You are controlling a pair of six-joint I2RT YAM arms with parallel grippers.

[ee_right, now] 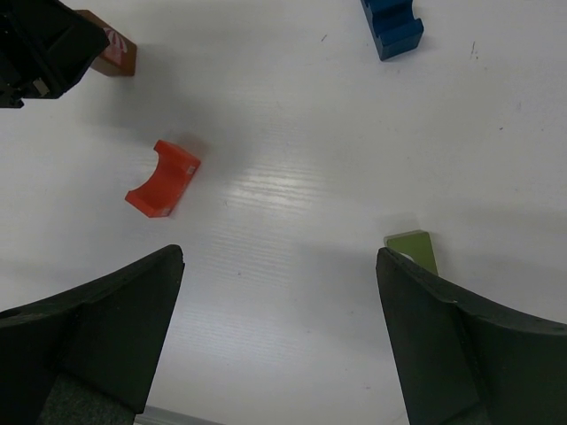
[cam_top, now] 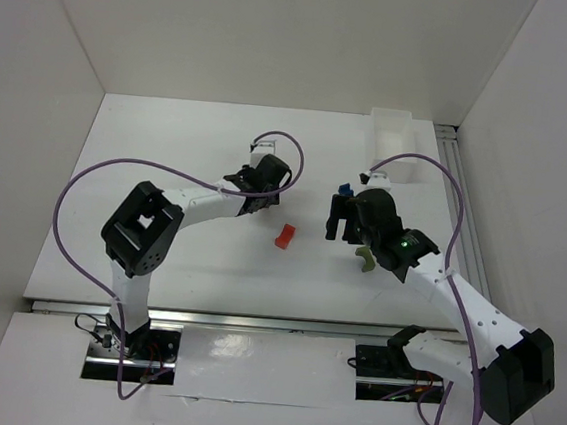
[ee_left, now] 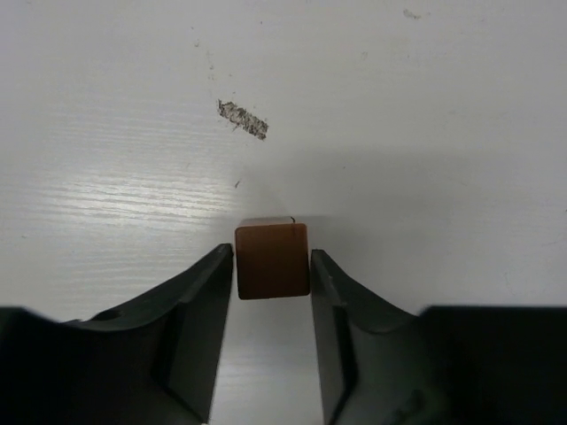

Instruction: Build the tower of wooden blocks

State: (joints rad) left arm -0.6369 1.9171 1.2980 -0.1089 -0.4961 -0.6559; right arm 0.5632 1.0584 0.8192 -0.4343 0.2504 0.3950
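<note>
Left gripper (ee_left: 271,276): jaws set against both sides of the brown block (ee_left: 272,260), which rests on the white table (ee_left: 399,133). Right gripper (ee_right: 279,266): jaws spread wide, holding nothing, above the table. The other wood blocks lie singly, none stacked: red notched block (ee_right: 162,180) between the two grippers, green block (ee_right: 413,250) just beside a right-gripper finger, blue block (ee_right: 392,25) farther off

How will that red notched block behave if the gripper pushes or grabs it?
The red block looks like solid painted wood, so probably stiff and light. It lies flat, so likely slides rather than rolls. The curved notch may grip poorly.
</note>
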